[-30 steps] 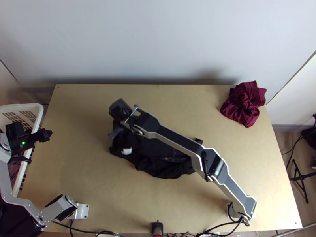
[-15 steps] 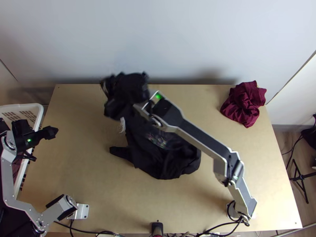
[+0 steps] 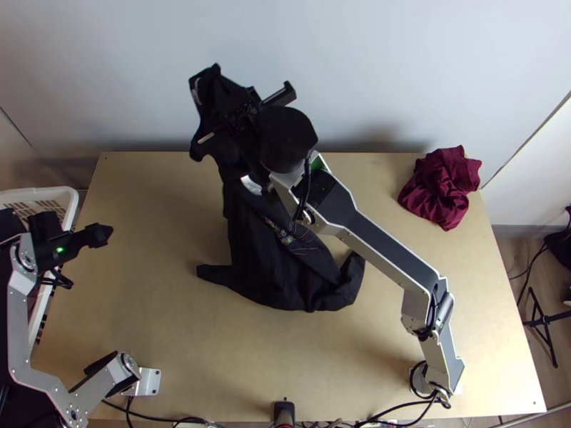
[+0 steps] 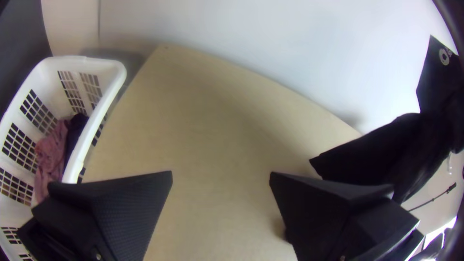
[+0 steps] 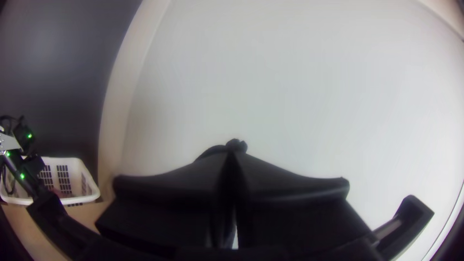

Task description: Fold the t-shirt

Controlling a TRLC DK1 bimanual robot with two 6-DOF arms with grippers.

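Rising toward the wall (image 3: 371, 64) since the earlier frame, the right gripper (image 5: 232, 152) is pinching the bunched black t-shirt (image 3: 260, 260) closed between its fingers; cloth is trailing nearward onto the surface (image 3: 143, 299). The left gripper (image 4: 221, 172) is standing open, well apart, on the shirt's left.

Black t-shirt (image 3: 260, 267), partly lifted.
Its bunched far end is raised, left of centre; its near part lies rumpled mid-table, coloured print (image 3: 282, 234) showing.
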